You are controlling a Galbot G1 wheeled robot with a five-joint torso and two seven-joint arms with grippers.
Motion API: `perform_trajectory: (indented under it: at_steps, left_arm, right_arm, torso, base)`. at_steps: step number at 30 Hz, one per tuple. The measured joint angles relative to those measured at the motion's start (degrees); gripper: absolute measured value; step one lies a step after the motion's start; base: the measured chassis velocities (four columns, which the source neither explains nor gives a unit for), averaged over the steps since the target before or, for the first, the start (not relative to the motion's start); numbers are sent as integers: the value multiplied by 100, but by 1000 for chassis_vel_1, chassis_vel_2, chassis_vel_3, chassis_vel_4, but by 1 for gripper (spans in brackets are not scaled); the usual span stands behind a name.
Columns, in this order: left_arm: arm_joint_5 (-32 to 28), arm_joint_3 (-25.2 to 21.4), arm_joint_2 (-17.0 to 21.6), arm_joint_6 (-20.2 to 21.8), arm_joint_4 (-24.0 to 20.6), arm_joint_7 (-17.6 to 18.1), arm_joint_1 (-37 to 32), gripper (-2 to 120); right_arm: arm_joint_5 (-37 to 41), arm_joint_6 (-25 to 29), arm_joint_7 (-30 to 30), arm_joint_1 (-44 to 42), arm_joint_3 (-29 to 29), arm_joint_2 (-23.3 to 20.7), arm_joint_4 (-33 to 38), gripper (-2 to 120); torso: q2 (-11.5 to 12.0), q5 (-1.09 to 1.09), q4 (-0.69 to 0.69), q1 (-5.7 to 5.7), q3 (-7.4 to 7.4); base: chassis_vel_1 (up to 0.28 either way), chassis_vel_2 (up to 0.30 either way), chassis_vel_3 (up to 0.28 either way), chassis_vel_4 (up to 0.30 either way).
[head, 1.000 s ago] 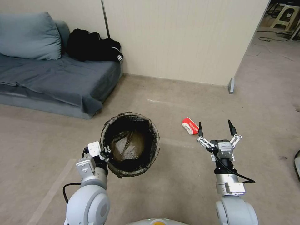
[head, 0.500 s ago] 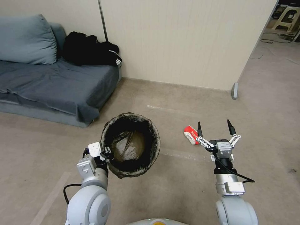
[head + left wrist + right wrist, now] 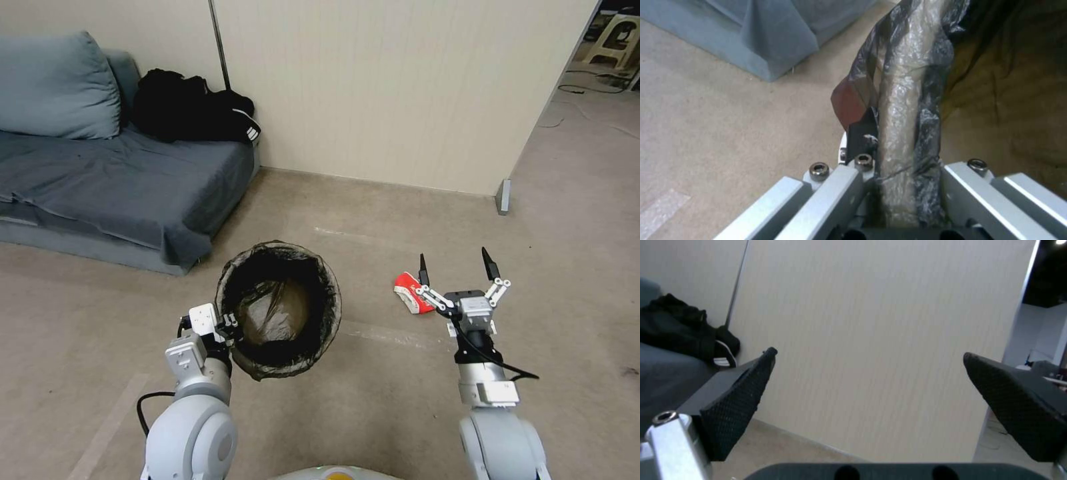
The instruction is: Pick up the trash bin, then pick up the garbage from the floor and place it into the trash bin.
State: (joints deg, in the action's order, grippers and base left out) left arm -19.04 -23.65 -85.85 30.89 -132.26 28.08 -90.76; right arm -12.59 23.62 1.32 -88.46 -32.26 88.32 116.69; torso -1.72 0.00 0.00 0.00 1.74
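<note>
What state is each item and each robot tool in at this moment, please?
Trash bin: lifted, gripped at its lined rim, mouth open.
Left tool: shut on the bin's rim.
Right tool: open, holding nothing, beside the wrapper.
Red-and-white wrapper: lying on the floor.

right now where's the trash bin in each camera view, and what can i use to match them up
Head view: the trash bin hangs low and left of centre, above the floor, the left gripper shut on its near rim.
Left wrist view: its bag-wrapped rim runs up the middle, between the fingers.
Right wrist view: not in it; the open right gripper faces the wall.
Shared landmark: the grey sofa, whose corner also shows in the left wrist view.
</note>
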Motion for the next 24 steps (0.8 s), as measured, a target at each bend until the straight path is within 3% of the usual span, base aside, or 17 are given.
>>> perform_trajectory:
  at_steps: [11, 16, 17, 24]
  left_arm:
    - [-82, -9, 120, -191, 335, -59, 125, 1]
    - [101, -30, -7, -222, 266, -63, -3, 1]
    - [101, -30, -7, -222, 266, -63, -3, 1]
    - [314, -37, -108, -281, 137, -97, -196, 1]
  right_arm:
    - [901, -1098, 63, 1536, 347, -855, -1135, 100]
    - [1154, -1725, 60, 2665, 816, -1118, -2421, 100]
    - [1154, -1725, 60, 2665, 816, -1118, -2421, 100]
    - [755, -1573, -665, 3526, 1093, -1085, -4206, 100]
  torso:
    - [0, -1, 0, 0, 1]
    - [0, 0, 0, 0, 1]
    - [0, 0, 0, 0, 1]
    - [0, -3, 0, 0, 1]
  base:
    - [0, 0, 0, 0]
    - [0, 0, 0, 0]
    - [0, 0, 0, 0]
    - [0, 0, 0, 0]
